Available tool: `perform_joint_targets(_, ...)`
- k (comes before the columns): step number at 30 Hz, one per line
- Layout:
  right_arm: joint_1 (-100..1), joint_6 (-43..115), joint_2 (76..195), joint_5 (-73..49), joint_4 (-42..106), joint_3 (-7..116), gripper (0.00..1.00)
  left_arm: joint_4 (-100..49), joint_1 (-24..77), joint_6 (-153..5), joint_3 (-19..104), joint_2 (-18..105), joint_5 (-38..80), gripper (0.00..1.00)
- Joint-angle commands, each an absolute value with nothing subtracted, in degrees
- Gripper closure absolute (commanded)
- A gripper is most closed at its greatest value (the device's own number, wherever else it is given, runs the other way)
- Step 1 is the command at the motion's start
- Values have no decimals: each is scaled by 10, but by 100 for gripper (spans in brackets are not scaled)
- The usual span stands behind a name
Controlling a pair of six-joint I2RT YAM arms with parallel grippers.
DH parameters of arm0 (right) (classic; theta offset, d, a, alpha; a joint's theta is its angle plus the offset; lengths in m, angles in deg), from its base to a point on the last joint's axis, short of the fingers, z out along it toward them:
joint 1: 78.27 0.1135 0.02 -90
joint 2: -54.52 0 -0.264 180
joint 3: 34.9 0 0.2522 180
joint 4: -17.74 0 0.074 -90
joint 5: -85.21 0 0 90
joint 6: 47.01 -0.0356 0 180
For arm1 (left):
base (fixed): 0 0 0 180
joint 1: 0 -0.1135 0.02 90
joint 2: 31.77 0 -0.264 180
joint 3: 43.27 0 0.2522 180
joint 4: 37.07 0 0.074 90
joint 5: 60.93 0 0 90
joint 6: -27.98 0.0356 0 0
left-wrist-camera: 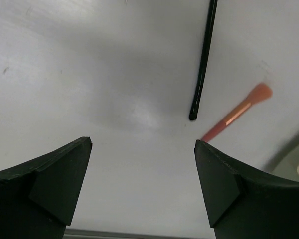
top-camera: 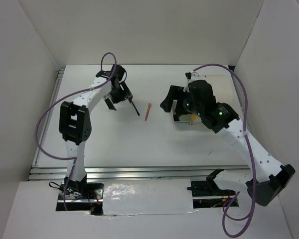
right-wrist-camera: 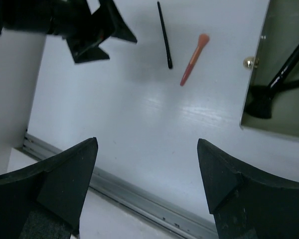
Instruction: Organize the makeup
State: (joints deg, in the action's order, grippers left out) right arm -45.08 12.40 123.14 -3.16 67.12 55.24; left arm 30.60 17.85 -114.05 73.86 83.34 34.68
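Observation:
A thin black stick point(top-camera: 134, 107) and a short orange-pink stick point(top-camera: 148, 111) lie side by side on the white table. My left gripper point(top-camera: 118, 98) is open and empty, just left of the black stick. In the left wrist view the black stick point(left-wrist-camera: 202, 64) and the orange-pink stick point(left-wrist-camera: 236, 113) lie ahead of the open gripper point(left-wrist-camera: 143, 143). My right gripper point(top-camera: 168, 102) is open and empty, right of the sticks, beside an open box point(top-camera: 183, 116). The right wrist view shows the open gripper point(right-wrist-camera: 147, 142), both sticks point(right-wrist-camera: 164, 35) point(right-wrist-camera: 194, 52) and black brushes point(right-wrist-camera: 281, 74) inside the box.
The box point(right-wrist-camera: 254, 119) has a small metal knob point(right-wrist-camera: 248, 62) on its edge, and its rim shows in the left wrist view point(left-wrist-camera: 291, 159). White walls enclose the table on three sides. A metal rail point(top-camera: 139, 172) runs along the near edge.

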Motion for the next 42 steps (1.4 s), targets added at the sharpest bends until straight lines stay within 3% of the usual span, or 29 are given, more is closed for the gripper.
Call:
perform_joint_targets(1,-445,136,1175,-45,696,521,12,314,192,-1177,833,918,381,2)
perform_joint_targets(7,-450,144,1107,-70,712,458,11,345,219,-1192,1008,1052,408,3)
perform_joint_targets(16,-451,150,1080,-94,699,435,11,388,234,-1215,1021,1134,469,10)
perform_joint_targets(20,-451,181,1088,-89,707,461,11,448,245,-1209,1045,1176,487,22)
perform_joint_targets(25,-451,208,1095,-85,711,480,11,474,259,-1213,1011,1187,497,28)
perform_joint_targets(28,-452,207,1094,-91,704,476,11,460,263,-1225,930,1154,496,49)
perform_joint_targets(30,-451,203,1094,-101,695,468,11,437,262,-1224,858,1118,494,54)
perform_joint_targets(31,-452,201,1092,-105,692,465,11,430,262,-1222,840,1107,494,65)
perform_joint_targets(33,-451,198,1090,-113,683,457,11,424,262,-1219,796,1085,495,76)
perform_joint_targets(34,-451,197,1089,-112,682,456,11,423,262,-1216,784,1079,495,92)
perform_joint_targets(35,-451,196,1089,-112,681,456,11,421,262,-1213,757,1068,494,99)
perform_joint_targets(42,-453,176,1112,-133,661,448,11,231,262,-1135,553,918,383,100)
